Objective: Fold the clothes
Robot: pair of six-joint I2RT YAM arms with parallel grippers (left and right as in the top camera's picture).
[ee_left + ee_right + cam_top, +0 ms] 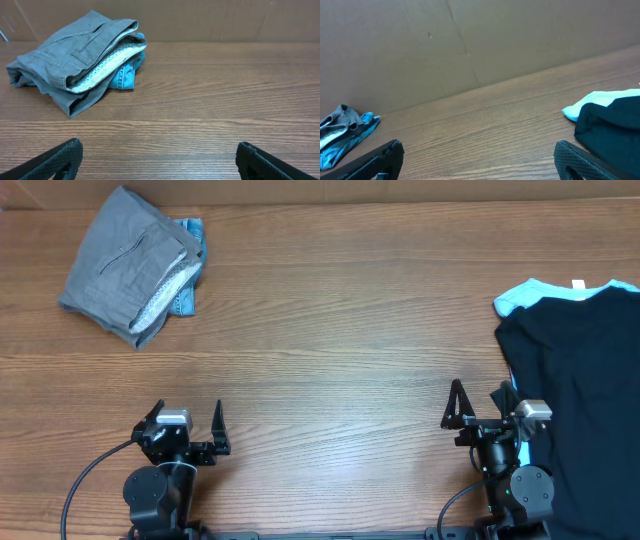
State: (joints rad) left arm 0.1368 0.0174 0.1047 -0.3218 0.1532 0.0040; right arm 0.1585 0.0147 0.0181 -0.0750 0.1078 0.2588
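Note:
A folded stack of clothes (135, 265) lies at the far left of the table: grey trousers on top, a white knit and a blue garment beneath. It also shows in the left wrist view (80, 55) and at the left edge of the right wrist view (342, 132). A black shirt (585, 395) lies unfolded at the right edge over a light blue garment (525, 295); both show in the right wrist view (610, 127). My left gripper (187, 425) is open and empty near the front edge. My right gripper (478, 402) is open and empty, beside the black shirt.
A brown cardboard wall (470, 45) runs along the table's far edge. Bare wooden tabletop (340, 350) lies between the folded stack and the black shirt.

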